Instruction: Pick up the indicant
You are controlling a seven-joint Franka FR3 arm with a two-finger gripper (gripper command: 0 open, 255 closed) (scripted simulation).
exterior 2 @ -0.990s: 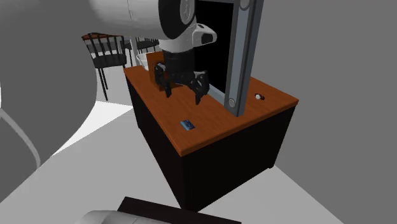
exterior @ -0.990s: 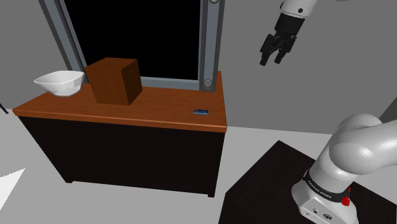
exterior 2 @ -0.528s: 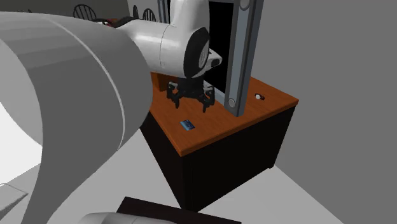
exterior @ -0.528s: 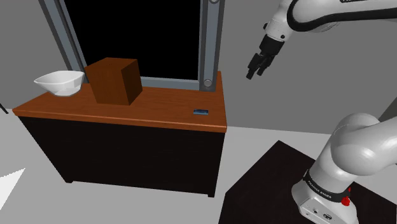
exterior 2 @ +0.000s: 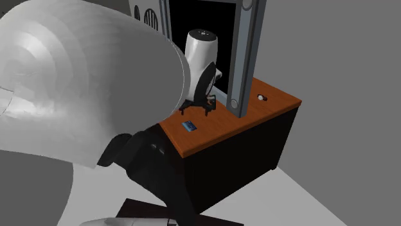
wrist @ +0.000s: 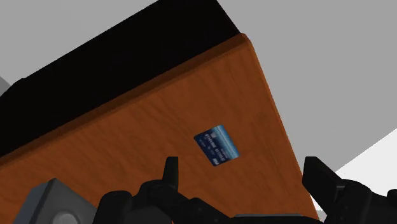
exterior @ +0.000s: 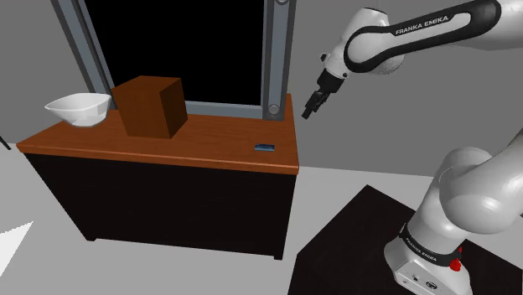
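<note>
Jaws stand wide apart, holding nothing, clear of the blue card [wrist: 216, 146].

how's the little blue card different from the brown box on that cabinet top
Colour: the blue card is blue with pale print; the brown box is plain brown. Size: the card is far smaller than the box. Pose: the card lies flat, the box stands tall. Place: the card is near the shoulder view's right end, the box beside the white bowl. Both rest on the wooden top.
</note>
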